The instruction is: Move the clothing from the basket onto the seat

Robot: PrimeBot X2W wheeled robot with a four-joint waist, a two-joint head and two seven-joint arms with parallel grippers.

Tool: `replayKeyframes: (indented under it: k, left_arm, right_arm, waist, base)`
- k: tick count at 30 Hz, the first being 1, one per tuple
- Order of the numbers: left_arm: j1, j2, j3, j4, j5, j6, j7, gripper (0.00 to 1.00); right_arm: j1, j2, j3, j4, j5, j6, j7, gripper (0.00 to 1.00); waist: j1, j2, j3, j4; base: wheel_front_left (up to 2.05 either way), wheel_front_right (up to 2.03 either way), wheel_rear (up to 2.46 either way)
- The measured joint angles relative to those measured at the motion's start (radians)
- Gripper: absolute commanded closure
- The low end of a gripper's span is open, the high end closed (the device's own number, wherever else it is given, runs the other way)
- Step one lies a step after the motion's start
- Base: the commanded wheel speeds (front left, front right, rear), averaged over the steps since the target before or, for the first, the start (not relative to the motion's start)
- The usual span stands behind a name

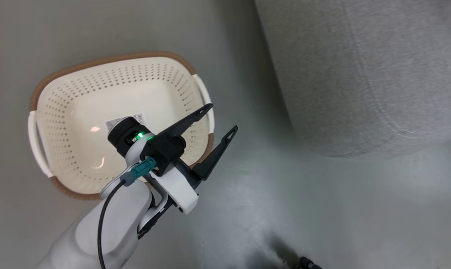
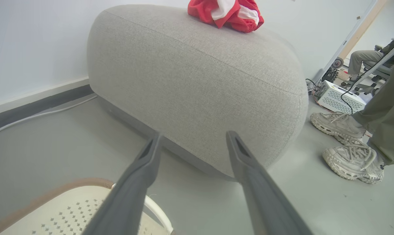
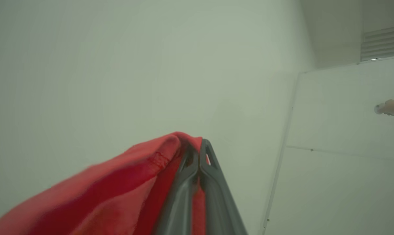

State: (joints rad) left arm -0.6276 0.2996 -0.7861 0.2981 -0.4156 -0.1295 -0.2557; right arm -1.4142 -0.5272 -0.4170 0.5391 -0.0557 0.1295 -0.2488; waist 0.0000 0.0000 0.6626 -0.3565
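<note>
Two pieces of clothing are accounted for. The first garment (image 2: 228, 13) lies bunched on top of the seat (image 2: 200, 81), toward its far end, and the second garment (image 3: 118, 189) hangs from the right pincer (image 3: 199, 147), which is clamped shut on a fold of the cloth and raised in front of a pale wall. The basket (image 1: 72, 86) stands on the floor (image 1: 322, 209) just beside the seat, with no clothing in it and its bottom sticker exposed. The left pincer (image 1: 222, 118) hovers over the basket's seat-side edge with its jaws spread wide, carrying nothing. Judged status: the last transfer is in hand and only placement remains. Risks noted: the grip appears to take only a narrow fold at the fingertips, so a quick swing could let the cloth slip to the floor. The seat's rounded edges could shed a garment released too near them, and the trailing fabric could snag on the seat's front edge if carried low. The left arm sits close to the basket's handle and could knock it. A person's shoes (image 2: 350, 163) stand near the seat's end, within likely reach of the arms.
</note>
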Motion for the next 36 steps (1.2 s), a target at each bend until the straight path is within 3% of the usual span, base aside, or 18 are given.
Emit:
replayKeyframes:
  k: [7,16,24,29,34,35,36]
  left_arm:
    - [-0.016,-0.005,-0.062,0.039,-0.015,0.000,0.000,0.00]
    - [-0.031,0.004,-0.086,0.062,-0.021,0.000,0.000,0.00]
    - [-0.032,0.008,-0.083,0.072,-0.026,0.000,0.000,0.00]
    - [-0.032,0.007,-0.071,0.074,-0.028,0.000,0.000,0.00]
    - [-0.032,0.002,-0.054,0.074,-0.029,0.000,0.000,0.00]
    - [-0.032,-0.001,-0.051,0.074,-0.029,0.000,0.000,0.00]
    - [-0.032,-0.003,-0.048,0.074,-0.029,0.000,0.000,0.00]
  right_arm:
    - [-0.074,-0.016,-0.138,0.045,-0.128,0.000,0.049,1.00]
    - [-0.017,0.123,-0.299,0.061,-0.174,0.000,0.066,1.00]
    - [0.128,0.179,-0.449,0.160,-0.199,0.000,0.108,1.00]
    - [0.178,0.186,-0.474,0.280,-0.186,0.000,0.093,1.00]
    - [0.190,0.160,-0.415,0.412,-0.109,0.000,0.036,1.00]
    - [0.191,0.150,-0.403,0.433,-0.090,0.000,0.026,0.87]
    - [0.193,0.139,-0.386,0.452,-0.074,0.000,0.018,0.56]
  waist:
    - [0.0000,0.0000,0.048,0.081]
    - [0.0000,0.0000,0.130,0.118]
    - [0.0000,0.0000,0.143,0.119]
    - [0.0000,0.0000,0.142,0.126]
    - [0.0000,0.0000,0.137,0.137]
    - [0.0000,0.0000,0.135,0.140]
    - [0.0000,0.0000,0.130,0.143]
  base:
    - [0.00,0.00,0.00]
    - [0.00,0.00,0.00]
    - [0.00,0.00,0.00]
    - [0.00,0.00,0.00]
    - [0.00,0.00,0.00]
    - [0.00,0.00,0.00]
    - [0.00,0.00,0.00]
